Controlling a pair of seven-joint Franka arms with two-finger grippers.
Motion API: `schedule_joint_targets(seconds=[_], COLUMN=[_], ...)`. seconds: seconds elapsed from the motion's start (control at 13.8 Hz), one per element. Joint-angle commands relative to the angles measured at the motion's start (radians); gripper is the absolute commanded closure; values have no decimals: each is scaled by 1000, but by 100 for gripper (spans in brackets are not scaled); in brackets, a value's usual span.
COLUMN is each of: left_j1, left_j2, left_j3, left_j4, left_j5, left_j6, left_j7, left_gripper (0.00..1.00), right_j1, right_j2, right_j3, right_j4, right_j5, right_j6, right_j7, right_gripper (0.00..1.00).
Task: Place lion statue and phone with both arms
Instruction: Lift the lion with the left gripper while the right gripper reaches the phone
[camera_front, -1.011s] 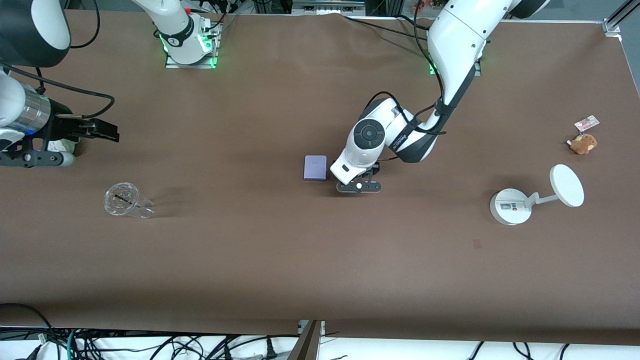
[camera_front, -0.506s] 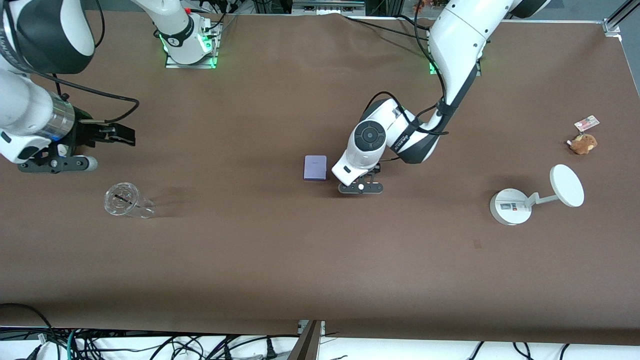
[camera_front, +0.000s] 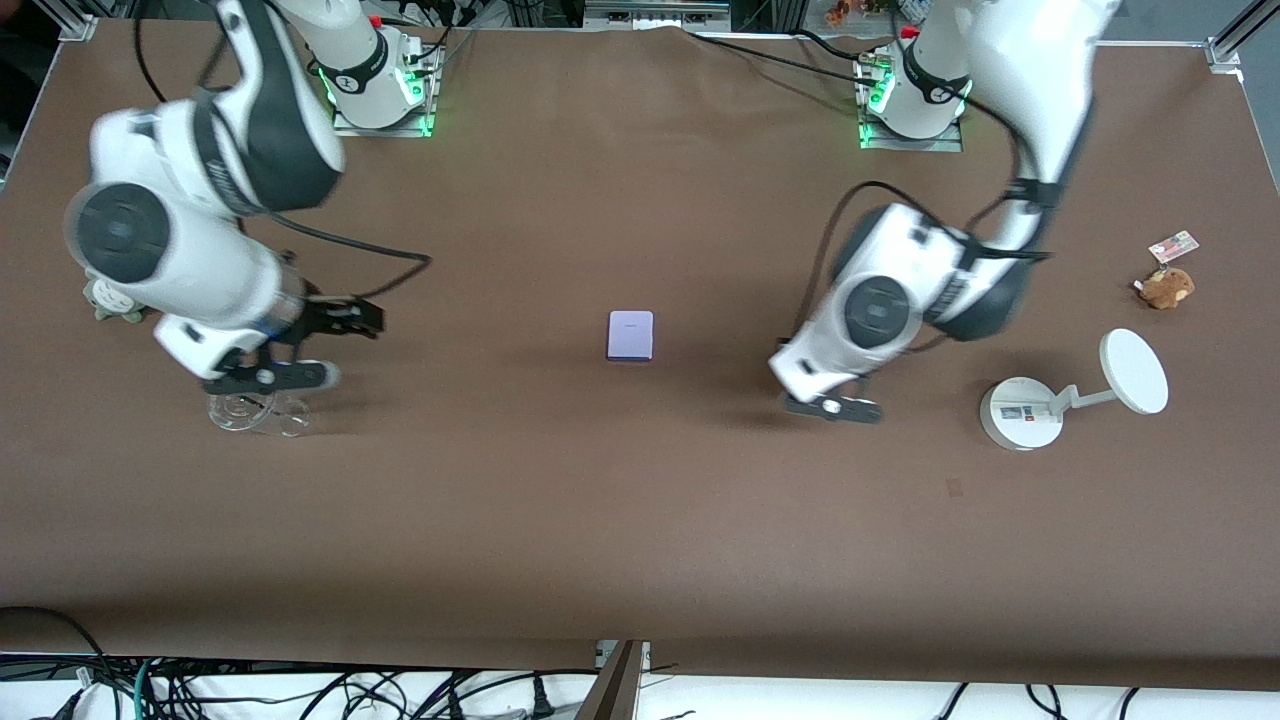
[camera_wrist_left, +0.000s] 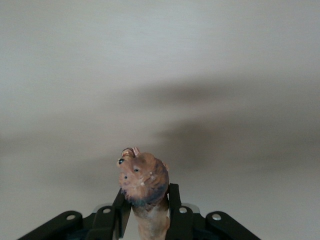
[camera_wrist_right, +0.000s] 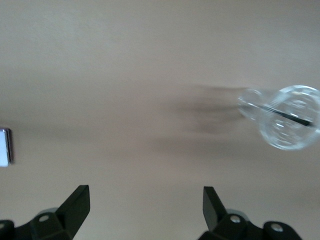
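**Ana:** Left gripper (camera_wrist_left: 147, 217) first; its fingers are clamped on the lion statue (camera_wrist_left: 144, 182), the reddish-brown head poking out between them in the left wrist view; in the front view that gripper (camera_front: 832, 408) hangs over bare table between the phone (camera_front: 630, 335) and the white stand (camera_front: 1022, 414).

**Ben:** And the phone itself?

**Ana:** Flat on the brown table (camera_front: 640, 520) near its middle, pale lavender, nothing touching it; you catch a sliver of it at the edge of the right wrist view (camera_wrist_right: 5, 146).

**Ben:** Right gripper (camera_front: 272, 377) now; it sits over the clear glass (camera_front: 250, 412) toward the right arm's end of the table; fingers spread wide apart in the right wrist view (camera_wrist_right: 145, 200), nothing between them.

**Ana:** That glass stands upright; the right wrist view shows its round mouth (camera_wrist_right: 287, 117) with a thin dark line across it.

**Ben:** What else is on the cloth?

**Ana:** A tan-brown plush toy (camera_front: 1167, 287) with a tag (camera_front: 1172, 245) beside it, at the left arm's end of the table, farther from the front camera than the stand; the stand carries a white disc (camera_front: 1134, 371) on a short arm; a small pale-green thing (camera_front: 105, 300) peeks out beside the right arm, too hidden to name.
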Motion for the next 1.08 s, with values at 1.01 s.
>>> schedule_joint_targets(seconds=[1.01], left_j1=[323], left_j2=[68], left_j3=[-13], left_j4=[-198], left_j5=[105], left_j6=[310], left_j7=[253], left_gripper=[80], right_j1=[466], right_j2=[379], right_j3=[-8], right_j4=[26], right_j5=[172], right_j6=[386], right_j7=[570], right_gripper=[0])
